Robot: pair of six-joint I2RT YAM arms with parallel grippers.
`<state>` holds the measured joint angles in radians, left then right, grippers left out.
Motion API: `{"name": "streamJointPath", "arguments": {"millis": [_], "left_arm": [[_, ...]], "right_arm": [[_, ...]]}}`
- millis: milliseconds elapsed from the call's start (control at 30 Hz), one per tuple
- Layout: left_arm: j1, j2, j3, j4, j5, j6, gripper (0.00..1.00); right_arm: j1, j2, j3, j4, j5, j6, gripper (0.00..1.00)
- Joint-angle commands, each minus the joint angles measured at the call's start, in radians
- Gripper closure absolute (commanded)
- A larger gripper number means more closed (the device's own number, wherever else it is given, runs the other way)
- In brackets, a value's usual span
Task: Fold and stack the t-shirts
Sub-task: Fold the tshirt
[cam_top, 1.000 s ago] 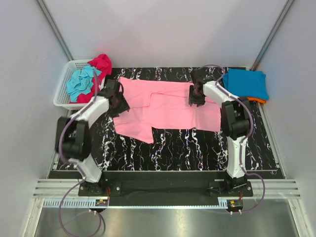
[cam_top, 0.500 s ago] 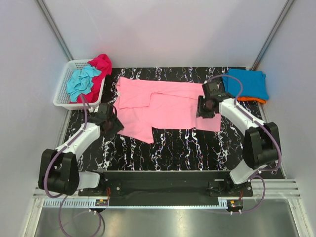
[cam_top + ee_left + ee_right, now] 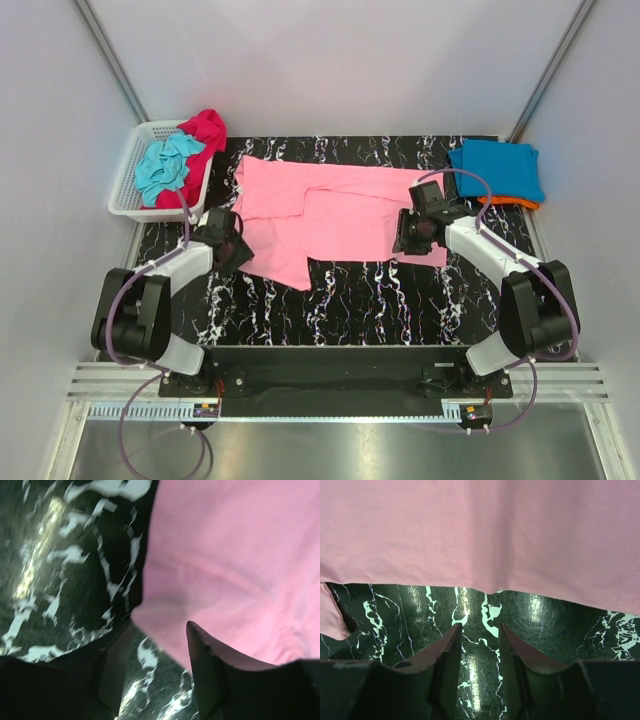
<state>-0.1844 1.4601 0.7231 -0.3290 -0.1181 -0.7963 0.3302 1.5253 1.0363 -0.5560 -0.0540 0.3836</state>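
On tabletop, pink tee (image 3: 330, 215) lies long axis left-right; near hem just ahead of left jaws at corner, right jaws near right end; both pairs apart, nothing clamped.

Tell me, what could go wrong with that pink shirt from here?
The right fingers stand open over bare table, short of the hem of the pink t-shirt; closing here may grab nothing. The left fingers reach only a corner, which might slip out.
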Motion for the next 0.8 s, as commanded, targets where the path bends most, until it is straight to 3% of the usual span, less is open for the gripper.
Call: {"name": "streamJointPath", "arguments": {"millis": [0, 133, 167, 267, 600, 767], "left_arm": [[0.007, 0.052, 0.053, 0.022, -0.045, 0.002, 0.48], [0.006, 0.059, 0.065, 0.012, -0.043, -0.02, 0.61], [0.005, 0.057, 0.068, 0.011, -0.035, -0.02, 0.75], [0.005, 0.043, 0.09, -0.01, -0.014, -0.012, 1.0], [-0.027, -0.164, 0.136, -0.056, 0.103, 0.058, 1.0], [-0.036, -0.127, 0.22, -0.027, 0.231, 0.18, 0.87]], "right_arm": [[0.004, -0.034, 0.018, 0.036, 0.0, 0.012, 0.58], [0.006, -0.017, 0.025, 0.037, 0.011, 0.014, 0.58], [0.006, -0.005, 0.027, 0.039, 0.011, 0.014, 0.59], [0.007, 0.019, 0.03, 0.039, 0.014, 0.018, 0.59], [0.007, 0.052, 0.051, 0.044, 0.022, 0.028, 0.61], [0.012, 0.053, 0.059, 0.044, 0.013, 0.032, 0.61]]}}
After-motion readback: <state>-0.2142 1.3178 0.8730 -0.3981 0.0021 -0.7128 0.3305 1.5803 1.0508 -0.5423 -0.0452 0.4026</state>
